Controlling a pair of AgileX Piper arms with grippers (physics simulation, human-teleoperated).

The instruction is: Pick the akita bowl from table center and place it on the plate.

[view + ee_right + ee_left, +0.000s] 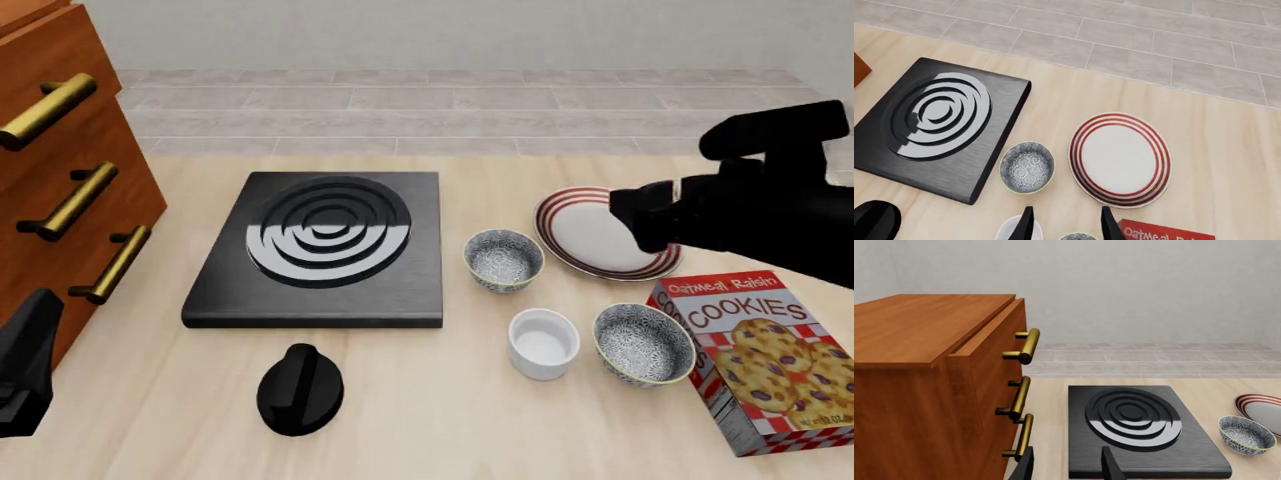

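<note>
Your bench (441, 400) is pale wood, running forward to a grey tiled floor (467, 100) and a plain light wall.

Nearest you in the front view sit a black knob (299, 390), a white cup (543, 342), a wide speckled bowl (643, 344) and, at the right edge, a cookie box (754, 355). The cup stands just beside the wide bowl, apart from it.

Beyond the cup is the akita bowl (503, 259), upright on the bench, between the black hob (324, 245) and the plate (594, 235). It sits just beside the plate's near-left rim and close to the hob's right edge, touching neither.

Your right pincer (1065, 224) hangs above the plate's right side with its fingers apart and nothing between them. Your left pincer (1067, 466), low at the left, is also parted and empty, beside the wooden drawers (60, 180) with brass handles.
</note>
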